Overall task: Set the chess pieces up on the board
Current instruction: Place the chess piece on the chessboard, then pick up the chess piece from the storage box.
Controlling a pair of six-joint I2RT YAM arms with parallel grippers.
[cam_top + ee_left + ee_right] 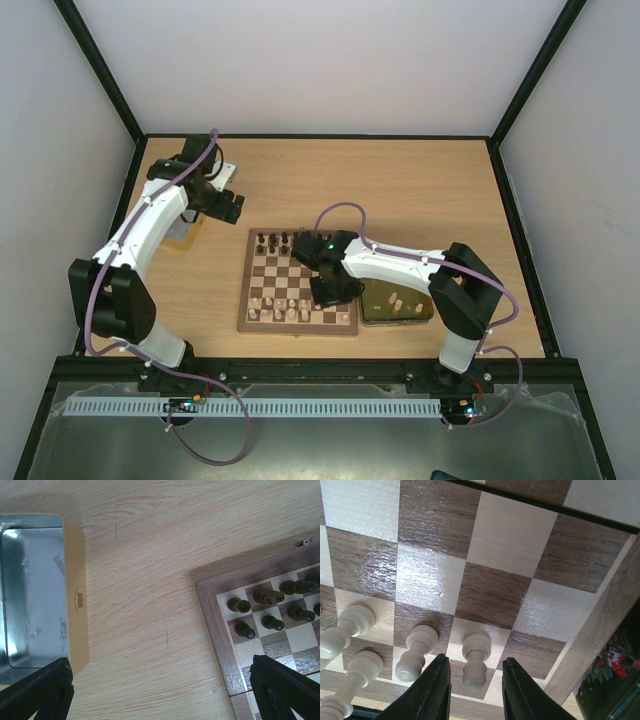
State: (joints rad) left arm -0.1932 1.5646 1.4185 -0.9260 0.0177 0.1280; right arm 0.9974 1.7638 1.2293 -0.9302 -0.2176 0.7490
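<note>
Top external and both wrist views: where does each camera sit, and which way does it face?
Top external: high behind the robot, looking down on the board; left arm and right arm show.
Left wrist: above the table, facing down at a gold tin and dark pieces; open left gripper shows.
Right wrist: low over the board, open right gripper flanking a cream pawn.
Shared: all three show the board.

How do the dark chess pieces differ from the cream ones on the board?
Colour: the dark pieces are brown, the cream pieces pale. Place: the dark pieces line the board's far edge; the cream pieces line its near edge. Handling: the right gripper straddles a cream pawn; no gripper is at the dark pieces. Both stand on squares.
</note>
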